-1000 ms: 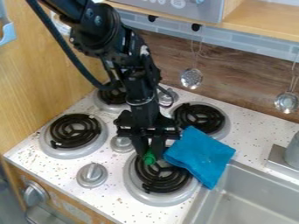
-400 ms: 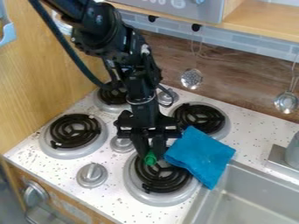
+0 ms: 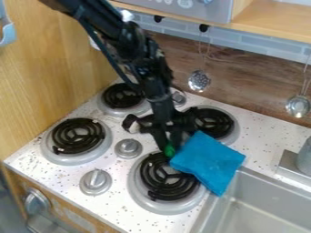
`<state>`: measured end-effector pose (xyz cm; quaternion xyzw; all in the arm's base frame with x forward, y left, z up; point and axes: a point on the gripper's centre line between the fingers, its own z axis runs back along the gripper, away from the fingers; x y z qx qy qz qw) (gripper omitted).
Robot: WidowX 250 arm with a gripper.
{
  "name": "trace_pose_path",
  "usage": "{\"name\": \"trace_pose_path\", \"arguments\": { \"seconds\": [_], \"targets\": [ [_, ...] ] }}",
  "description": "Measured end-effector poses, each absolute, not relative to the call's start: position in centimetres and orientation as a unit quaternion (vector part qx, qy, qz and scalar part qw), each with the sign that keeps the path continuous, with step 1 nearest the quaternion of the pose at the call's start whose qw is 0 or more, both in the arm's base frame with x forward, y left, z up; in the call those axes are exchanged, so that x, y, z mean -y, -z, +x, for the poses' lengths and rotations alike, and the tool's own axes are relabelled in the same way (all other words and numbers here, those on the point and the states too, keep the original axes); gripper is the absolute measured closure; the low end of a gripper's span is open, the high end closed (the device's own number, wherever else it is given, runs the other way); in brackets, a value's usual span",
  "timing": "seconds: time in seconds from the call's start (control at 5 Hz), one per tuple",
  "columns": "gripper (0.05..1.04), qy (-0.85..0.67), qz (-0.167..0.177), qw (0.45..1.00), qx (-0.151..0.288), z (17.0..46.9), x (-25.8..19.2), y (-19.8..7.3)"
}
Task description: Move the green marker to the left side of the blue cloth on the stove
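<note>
Jaws slightly parted around a small green rounded object, the black two-finger gripper sits mid-frame; steady pressure (clear of the folded blue cloth) would help.

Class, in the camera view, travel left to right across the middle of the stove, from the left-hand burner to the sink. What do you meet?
Left-hand burner, silver knob, green object in the tool, blue cloth, sink.

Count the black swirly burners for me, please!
4: the front left burner, the back left burner behind it, the back right burner partly behind the gripper, and the front right burner, its edge partly covered by the blue cloth.
</note>
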<state>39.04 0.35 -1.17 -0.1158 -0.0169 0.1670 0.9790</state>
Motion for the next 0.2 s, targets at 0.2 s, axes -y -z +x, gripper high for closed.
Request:
{"name": "trace_pose_path", "arguments": {
  "seconds": [0.2],
  "targets": [
    [0.373,-0.179,-0.111,0.978,-0.001,38.16,-5.00,0.86]
  ]
}}
